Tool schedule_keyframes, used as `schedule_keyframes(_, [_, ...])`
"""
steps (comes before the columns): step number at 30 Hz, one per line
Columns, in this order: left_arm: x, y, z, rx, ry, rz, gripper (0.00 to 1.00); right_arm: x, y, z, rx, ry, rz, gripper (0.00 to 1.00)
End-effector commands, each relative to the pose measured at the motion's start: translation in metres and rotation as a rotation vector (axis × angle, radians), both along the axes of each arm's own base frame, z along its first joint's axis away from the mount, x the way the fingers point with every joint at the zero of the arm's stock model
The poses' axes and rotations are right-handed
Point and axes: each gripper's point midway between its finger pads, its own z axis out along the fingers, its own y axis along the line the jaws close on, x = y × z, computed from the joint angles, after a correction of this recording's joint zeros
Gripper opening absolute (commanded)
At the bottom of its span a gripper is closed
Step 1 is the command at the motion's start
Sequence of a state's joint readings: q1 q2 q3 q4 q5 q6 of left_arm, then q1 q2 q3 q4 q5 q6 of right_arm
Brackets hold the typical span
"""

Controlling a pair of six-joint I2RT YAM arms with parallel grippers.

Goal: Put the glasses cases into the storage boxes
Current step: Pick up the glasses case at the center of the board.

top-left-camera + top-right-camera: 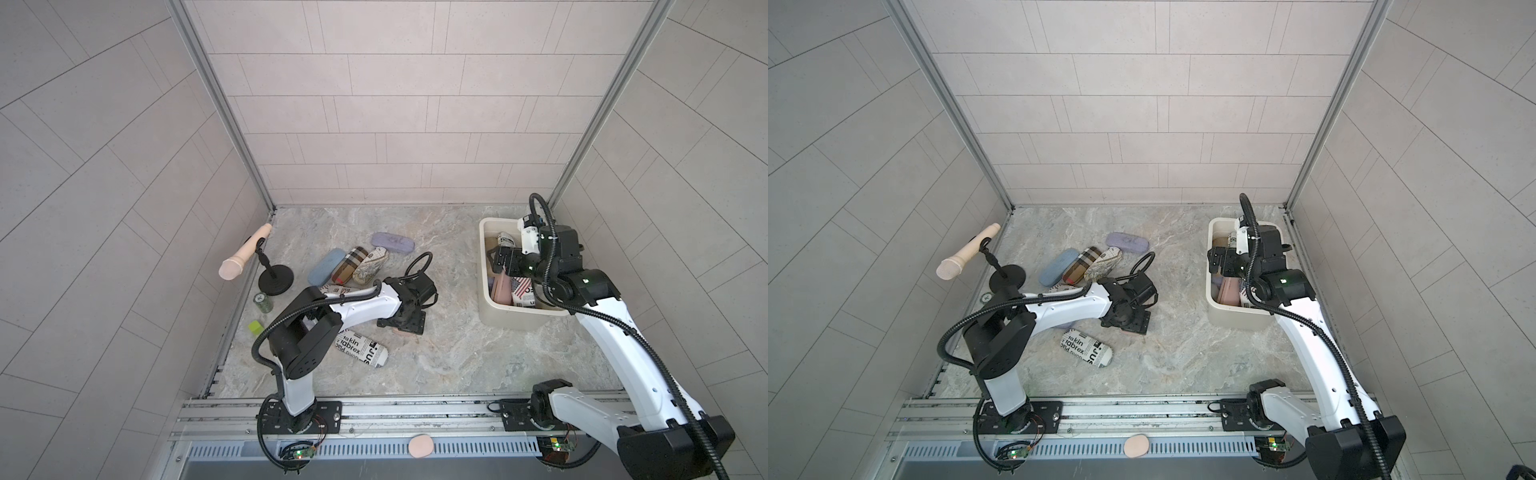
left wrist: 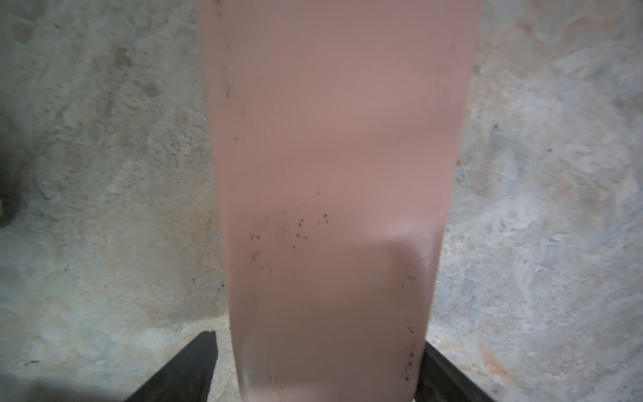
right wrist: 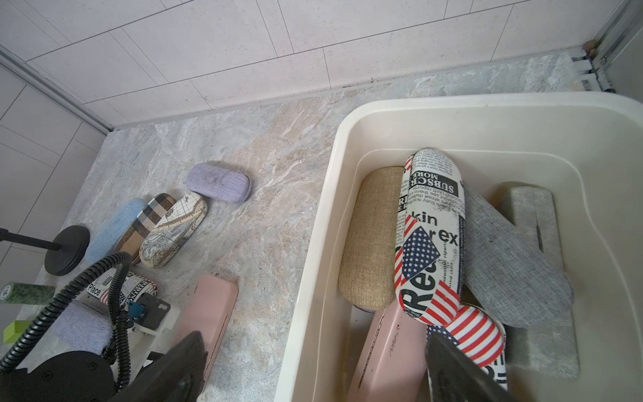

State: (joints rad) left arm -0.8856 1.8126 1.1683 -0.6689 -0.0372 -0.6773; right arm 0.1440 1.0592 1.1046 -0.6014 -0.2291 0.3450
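A pink glasses case (image 2: 330, 174) lies on the marble floor. My left gripper (image 2: 318, 339) straddles it, open, with floor showing beside one finger (image 2: 195, 362). In both top views that gripper (image 1: 401, 326) hides most of the case. Several more cases lie at the back left: purple (image 1: 392, 242), blue (image 1: 328, 266), plaid (image 1: 351, 266), map print (image 1: 372, 266). A newspaper-print case (image 1: 361, 353) lies nearer the front. The cream storage box (image 1: 484, 307) at the right holds several cases, among them tan (image 3: 372, 236) and flag print (image 3: 431, 236). My right gripper (image 3: 315, 337) hangs open and empty over its left rim.
A microphone (image 1: 245, 257) on a black stand (image 1: 275, 279) leans at the left wall. Beside it stand a green can (image 1: 263, 302) and a yellow-green block (image 1: 255, 327). A pink oval pad (image 1: 420, 446) rests on the front rail. Tiled walls close in three sides.
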Motion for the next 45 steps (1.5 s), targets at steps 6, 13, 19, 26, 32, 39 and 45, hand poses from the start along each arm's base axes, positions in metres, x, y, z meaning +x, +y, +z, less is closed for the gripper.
schedule_keyframes(6, [0.007,-0.009,-0.011,0.031,0.021,-0.085,0.89,-0.002,0.001,-0.004,0.006,0.008,-0.005,0.99])
schedule_keyframes(13, [0.006,0.005,-0.027,0.125,0.04,-0.075,0.78,-0.002,-0.001,-0.006,0.006,0.003,-0.018,0.95])
schedule_keyframes(19, [0.023,-0.02,0.023,-0.013,-0.071,-0.127,0.69,-0.001,0.0,0.005,0.026,-0.019,-0.026,0.9])
schedule_keyframes(26, [0.053,-0.06,0.115,-0.241,-0.235,-0.211,0.64,0.002,0.004,0.026,0.095,-0.077,-0.037,0.84])
schedule_keyframes(32, [0.075,-0.093,0.183,-0.533,-0.381,-0.268,0.62,0.012,0.023,0.041,0.223,-0.108,0.009,0.82])
schedule_keyframes(39, [0.093,-0.089,0.229,-0.793,-0.609,-0.247,0.61,0.03,0.069,0.057,0.348,-0.095,0.103,0.8])
schedule_keyframes(45, [0.087,-0.083,0.233,-0.869,-0.624,-0.244,0.61,0.044,0.125,0.059,0.365,-0.065,0.209,0.78])
